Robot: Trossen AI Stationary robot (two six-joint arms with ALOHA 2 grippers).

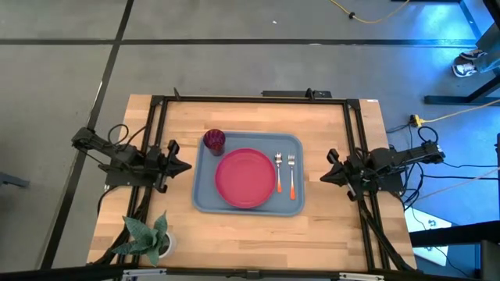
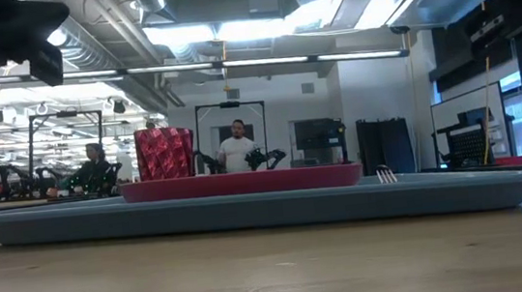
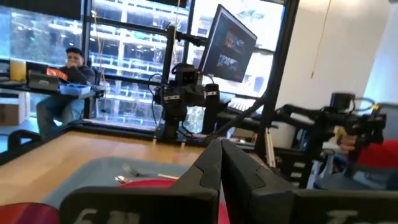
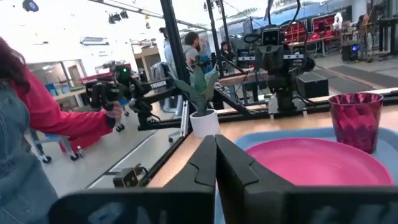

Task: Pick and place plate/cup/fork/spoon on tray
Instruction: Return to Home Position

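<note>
Tray: centre of the high view, on the wooden table, bare wood on all four sides; widest strips along the left and right of the frame.

Plate: middle of the tray, flat, clear of the rim.

Cup: upper-left corner of the tray, upright, just beside the plate.

Spoon and fork: right part of the tray, side by side, apart, heads toward the top of the frame. In the low view only the fork's prongs rise above the rim; the spoon is hidden.

Left gripper: left of the tray, off its edge, fingers pressed together, holding nothing.

Right gripper: right of the tray, clear of it, fingers together, empty.

Potted plant: lower-left table corner, well apart from the tray.

People show in the room beyond, small and indistinct.
</note>
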